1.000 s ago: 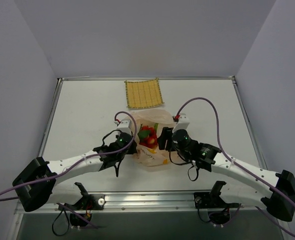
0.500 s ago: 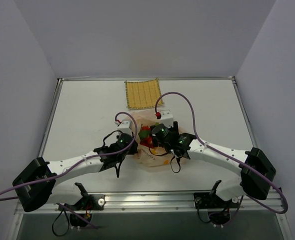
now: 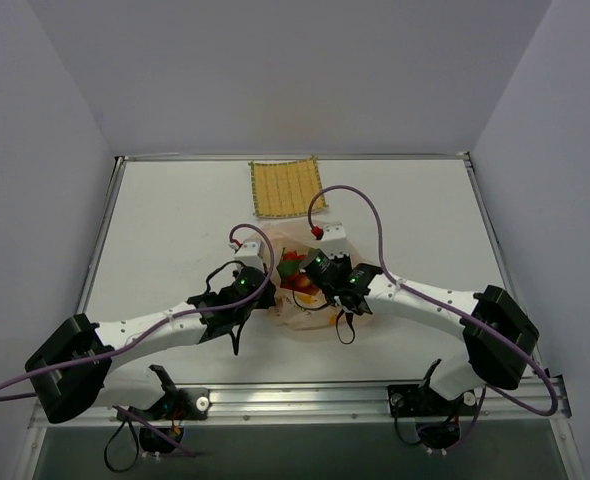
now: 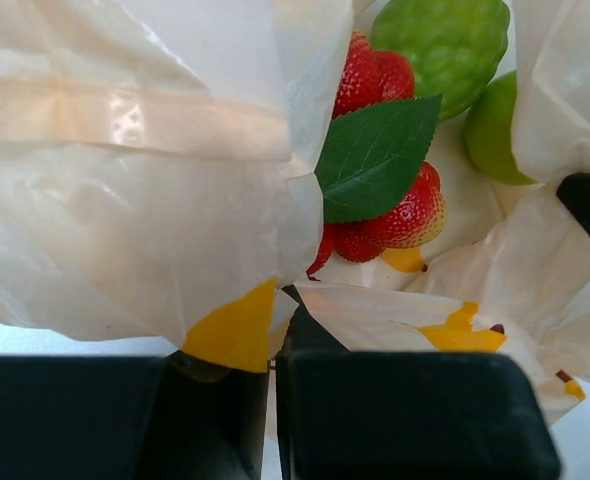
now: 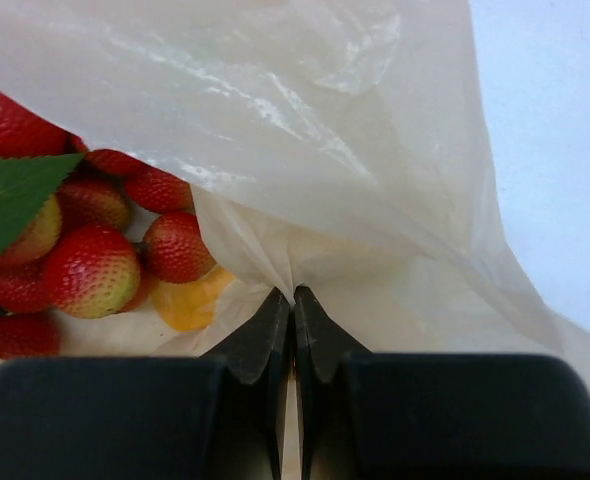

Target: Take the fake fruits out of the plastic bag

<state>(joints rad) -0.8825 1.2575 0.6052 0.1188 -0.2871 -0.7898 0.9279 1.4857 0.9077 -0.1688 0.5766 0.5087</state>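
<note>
The plastic bag (image 3: 297, 318) lies mid-table with its mouth spread between my two grippers. Inside it show the red berries (image 4: 395, 210) with a green leaf (image 4: 375, 155), a bumpy lime-green fruit (image 4: 445, 40) and part of a smoother green fruit (image 4: 495, 125). My left gripper (image 4: 275, 330) is shut on the bag's left edge, pinching a fold with a yellow mark. On the right side of the mouth, my right gripper (image 5: 294, 295) is shut on a gathered pleat of the bag's film (image 5: 355, 150), just beside the berries (image 5: 95, 265). From above, both grippers (image 3: 258, 290) (image 3: 317, 283) flank the fruit.
A square yellow woven mat (image 3: 288, 188) lies at the back of the table beyond the bag. White walls enclose the table on three sides. Purple cables loop over both arms.
My right arm swung left over the bag and its gripper, open earlier, has shut on the bag's film. The left arm and its grip on the bag have not moved.
</note>
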